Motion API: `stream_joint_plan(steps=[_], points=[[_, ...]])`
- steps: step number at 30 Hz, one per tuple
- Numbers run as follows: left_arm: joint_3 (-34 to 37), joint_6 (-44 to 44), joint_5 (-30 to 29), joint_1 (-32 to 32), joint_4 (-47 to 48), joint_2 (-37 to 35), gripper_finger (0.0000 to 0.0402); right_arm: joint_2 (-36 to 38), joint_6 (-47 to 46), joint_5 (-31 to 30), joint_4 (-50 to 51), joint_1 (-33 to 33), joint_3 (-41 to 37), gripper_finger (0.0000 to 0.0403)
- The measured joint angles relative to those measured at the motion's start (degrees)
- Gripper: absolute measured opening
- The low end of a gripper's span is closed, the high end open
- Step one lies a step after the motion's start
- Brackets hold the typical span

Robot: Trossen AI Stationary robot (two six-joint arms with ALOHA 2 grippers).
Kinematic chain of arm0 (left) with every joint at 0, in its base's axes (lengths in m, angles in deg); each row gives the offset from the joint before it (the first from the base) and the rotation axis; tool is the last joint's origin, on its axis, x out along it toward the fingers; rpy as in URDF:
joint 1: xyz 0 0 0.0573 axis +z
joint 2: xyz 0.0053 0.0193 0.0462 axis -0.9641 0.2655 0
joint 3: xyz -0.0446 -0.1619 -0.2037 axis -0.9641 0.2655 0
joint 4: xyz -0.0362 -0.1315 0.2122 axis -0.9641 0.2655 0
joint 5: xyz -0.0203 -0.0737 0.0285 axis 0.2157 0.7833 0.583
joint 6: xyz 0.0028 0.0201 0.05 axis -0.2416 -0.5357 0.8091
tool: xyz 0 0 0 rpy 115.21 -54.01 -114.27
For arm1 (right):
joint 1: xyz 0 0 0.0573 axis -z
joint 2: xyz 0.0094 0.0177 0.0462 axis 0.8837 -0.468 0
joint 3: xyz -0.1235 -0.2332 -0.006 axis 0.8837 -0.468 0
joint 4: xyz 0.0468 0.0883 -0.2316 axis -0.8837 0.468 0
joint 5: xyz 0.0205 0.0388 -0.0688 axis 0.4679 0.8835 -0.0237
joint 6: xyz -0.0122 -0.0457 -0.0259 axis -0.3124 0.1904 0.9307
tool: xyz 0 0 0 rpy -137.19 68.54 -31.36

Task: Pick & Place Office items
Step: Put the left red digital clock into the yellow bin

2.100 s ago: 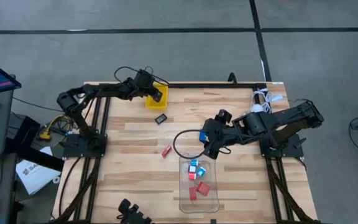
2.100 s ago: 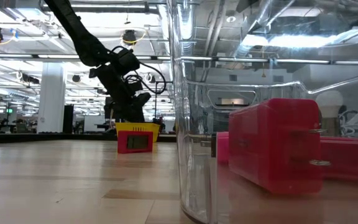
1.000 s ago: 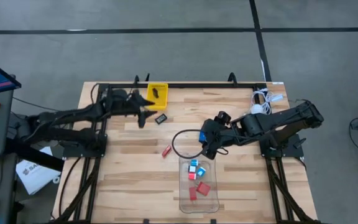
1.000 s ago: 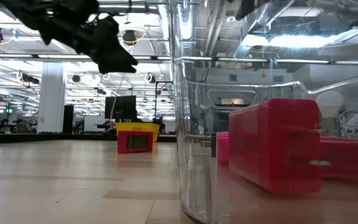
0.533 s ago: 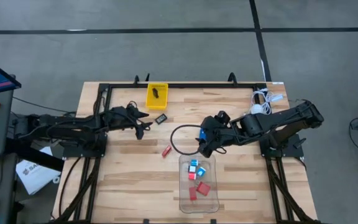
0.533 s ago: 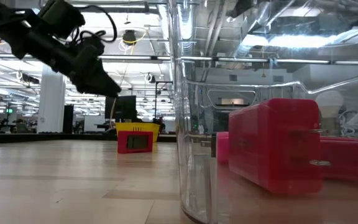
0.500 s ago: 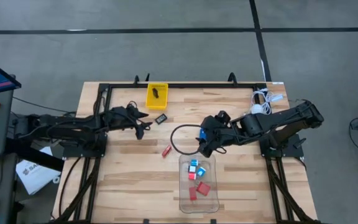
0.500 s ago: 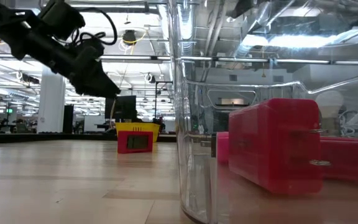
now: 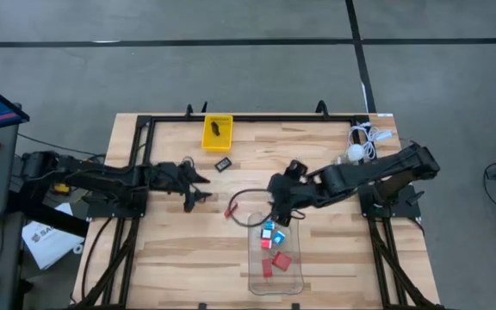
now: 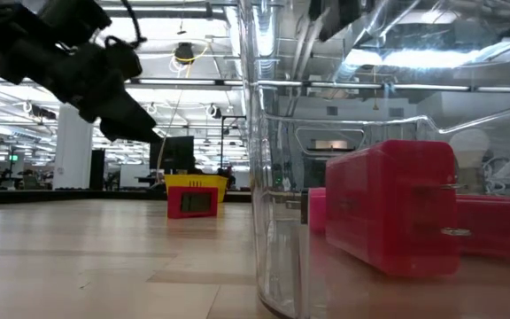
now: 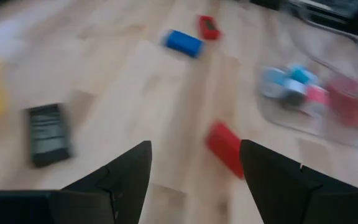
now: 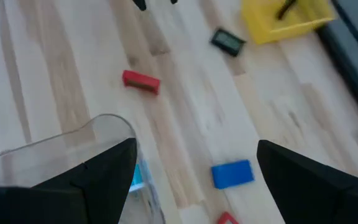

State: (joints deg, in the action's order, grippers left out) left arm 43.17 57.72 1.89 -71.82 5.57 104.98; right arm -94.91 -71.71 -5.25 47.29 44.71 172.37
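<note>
Above the wood left of centre, my left gripper [image 9: 198, 189] [image 11: 195, 144] hangs open with nothing between its fingers. Ahead of it lie a red block [image 11: 225, 148] [image 9: 230, 209], a black rectangle [image 11: 47, 132] [image 9: 223, 164] and a blue block [image 11: 183, 42]. My right gripper [image 9: 278, 211] [image 12: 196, 144] hovers open over the far end of the clear bin [image 9: 275, 277], holding nothing. Its view shows the blue block [image 12: 232, 173], the red block [image 12: 141, 81] on its edge and the black rectangle [image 12: 227, 41] flat on the table. Several red and cyan pieces [image 9: 273, 234] lie in the bin.
A yellow tray [image 9: 217, 132] with a dark item in it stands at the far edge. A white round object with a coiled cable [image 9: 357, 146] lies at the far right. A black cable loop [image 9: 246, 200] hangs from the right arm. Bare wood lies near left.
My left gripper has swung from beside the yellow tray toward the table's near edge and risen a little, with its arm drawn back to the left. My right gripper has shifted a little toward the table's left, over the bin's far end.
</note>
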Motion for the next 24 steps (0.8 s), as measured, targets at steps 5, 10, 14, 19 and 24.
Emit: stream_joint_plan(steps=[5, 10, 14, 19, 24], points=[[-0.01, -1.62, -6.36, -10.42, 0.21, 0.00, 0.0242, -4.71, 4.14, 1.77, -1.99, 0.23, 0.02, 0.0325], [0.04, -4.82, -15.28, -19.63, 0.21, 0.95, 0.0242, -8.05, 7.68, 4.45, -4.23, -0.37, 0.02, 0.0319], [-0.02, -5.82, -20.68, -23.39, -1.92, 3.46, 0.0242, -8.18, 8.13, 4.49, -4.15, -0.66, 0.11, 0.0306], [-0.61, -7.47, -22.27, -23.30, -5.68, 11.29, 0.0232, -4.99, 7.69, 3.87, -4.89, -0.55, 0.15, 0.0302], [-4.63, -3.82, -24.70, -24.90, -7.04, 20.82, 0.0222, -1.28, 6.96, 2.57, -4.73, -0.61, 0.15, 0.0302]])
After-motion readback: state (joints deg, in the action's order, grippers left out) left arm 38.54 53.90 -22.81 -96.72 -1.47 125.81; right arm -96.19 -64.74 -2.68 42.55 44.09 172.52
